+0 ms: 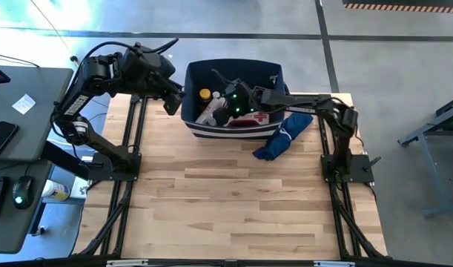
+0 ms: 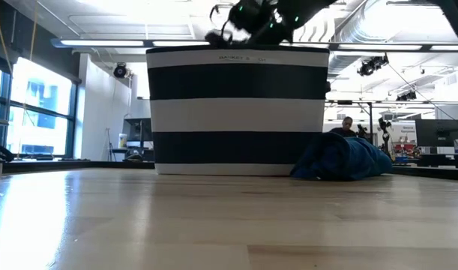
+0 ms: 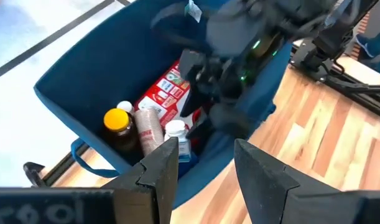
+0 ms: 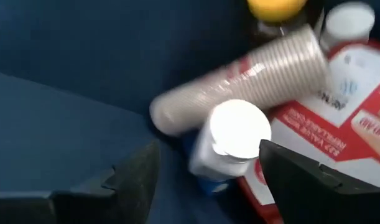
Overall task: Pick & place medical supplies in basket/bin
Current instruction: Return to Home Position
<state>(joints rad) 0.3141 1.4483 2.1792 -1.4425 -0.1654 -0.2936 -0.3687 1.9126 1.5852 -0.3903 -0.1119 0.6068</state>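
Pale plank-wood worktop (image 2: 214, 221) lies bare across the foreground at table height. At its far edge stands a large rectangular navy-blue fabric bin with white stripes (image 2: 236, 112), open at the top. Crumpled royal-blue fabric bundle with white trim (image 2: 341, 157) lies just beside the bin's base, on the right arm's side.

Right end effector (image 1: 227, 93) reaches into the open bin, fingers below the rim. Its fingers are spread wide with nothing between them. Beneath it lies a small white bottle with white cap and blue label (image 4: 230, 134). This bottle rests against a sleeved stack of pale paper cups (image 4: 252, 74) and the edge of a red-and-white first aid pouch (image 4: 339, 124). Amber bottle with yellow cap (image 3: 117, 121) stands in the bin near the wall on the left arm's side, with a second small white-capped bottle (image 3: 124, 107) close beside it.

Left end effector (image 1: 173, 100) sits outside the bin, just beside that same wall. Its fingers are apart and empty, pointed toward the bin's contents.

One person (image 2: 347, 126) shows far back in the room.
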